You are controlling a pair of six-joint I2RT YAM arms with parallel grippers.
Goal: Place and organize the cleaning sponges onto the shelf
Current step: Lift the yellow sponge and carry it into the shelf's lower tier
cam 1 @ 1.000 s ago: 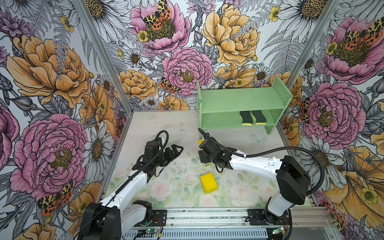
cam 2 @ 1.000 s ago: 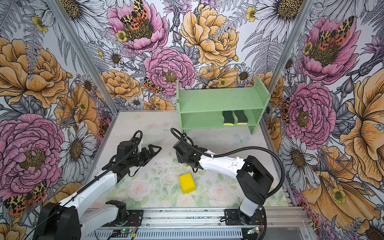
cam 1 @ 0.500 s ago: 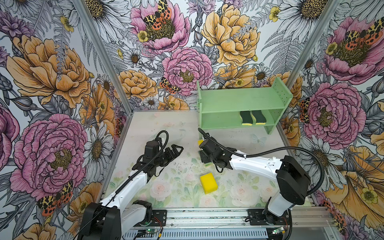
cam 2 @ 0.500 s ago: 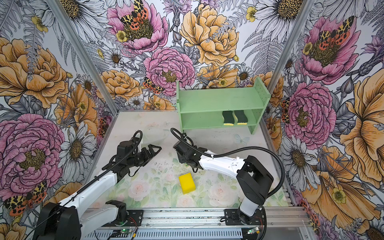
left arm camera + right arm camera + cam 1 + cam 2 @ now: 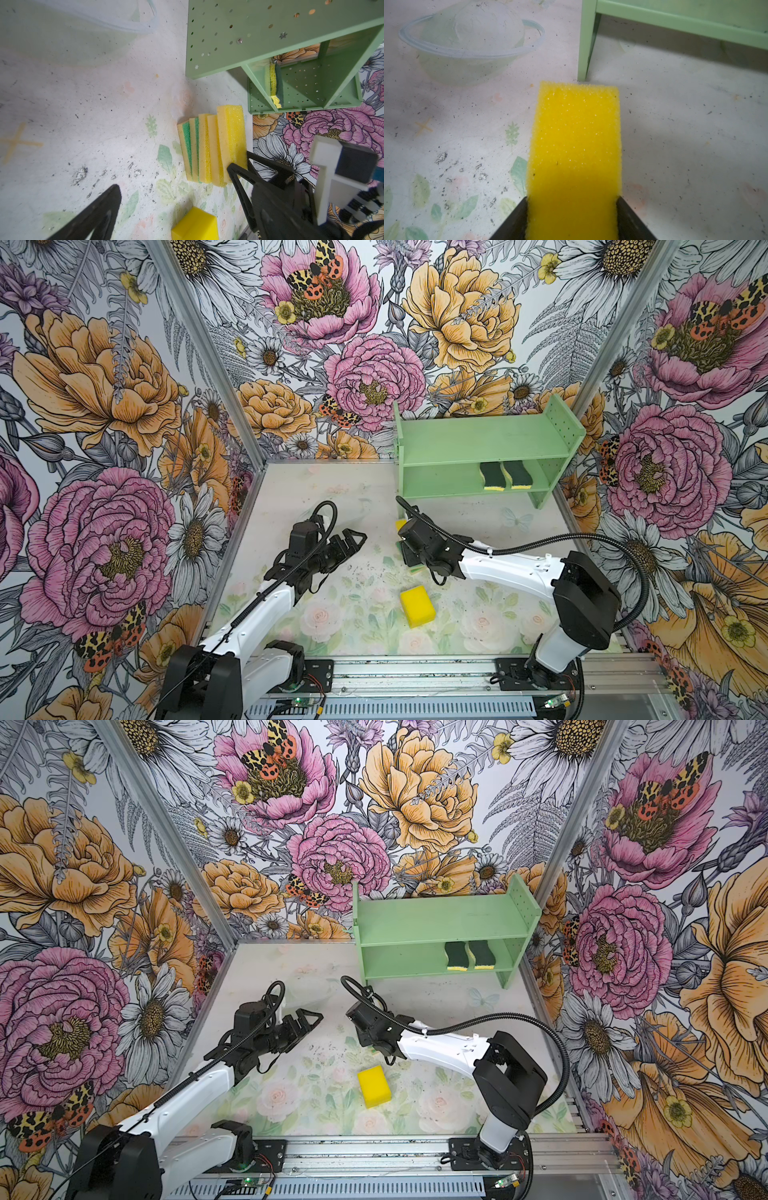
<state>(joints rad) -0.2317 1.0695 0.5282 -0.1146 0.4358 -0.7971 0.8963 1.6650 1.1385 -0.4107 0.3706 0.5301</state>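
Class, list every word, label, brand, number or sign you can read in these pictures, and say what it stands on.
No text can be read.
Shelf: only rows of holes, no label.
Sponges: plain foam, no brand.
Table mat: an orange cross, a printed ornament, not a letter.
Circuit board on the front rail: markings too small to read.

Tabletop (image 5: 316, 489) bears shelf (image 5: 478, 439), sponge stack (image 5: 209, 149), loose yellow sponge (image 5: 417, 606), bowl (image 5: 471, 47).

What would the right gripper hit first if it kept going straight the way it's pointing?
Most likely the near leg of the shelf. The yellow sponge between the jaws of the right gripper would touch it before the jaws do, though depth is hard to judge.
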